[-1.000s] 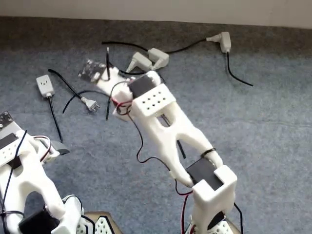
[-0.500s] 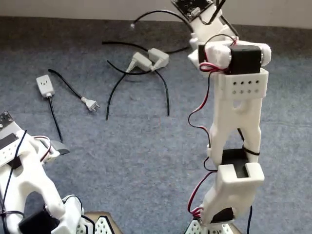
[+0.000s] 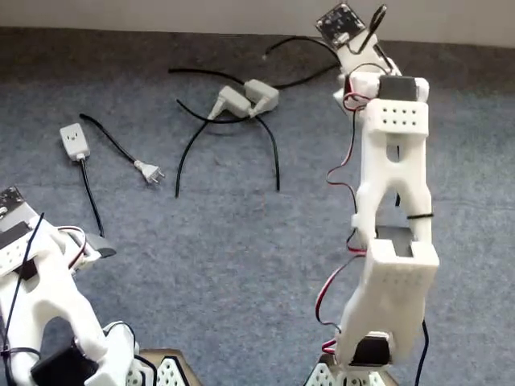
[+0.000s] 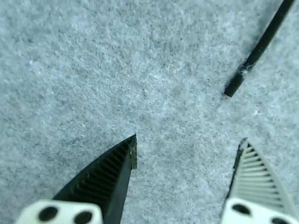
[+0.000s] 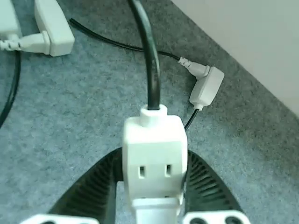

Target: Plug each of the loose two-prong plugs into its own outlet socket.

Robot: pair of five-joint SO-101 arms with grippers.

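One second has changed much: in the high view my right arm (image 3: 393,161) has swung from the tangle in the middle of the carpet (image 3: 241,241) out to the far wall, a black cord (image 3: 299,38) trailing; I judge a socket is being carried off with its plug, already mated.

In the left wrist view my left claw (image 4: 188,140) gapes over bare carpet near a cord end (image 4: 233,86).

In the right wrist view my right claw (image 5: 154,161) clamps the outlet socket (image 5: 153,135); its long axis runs along my reach, slots facing my wrist, cord end toward the white plug (image 5: 205,88) lying beyond.
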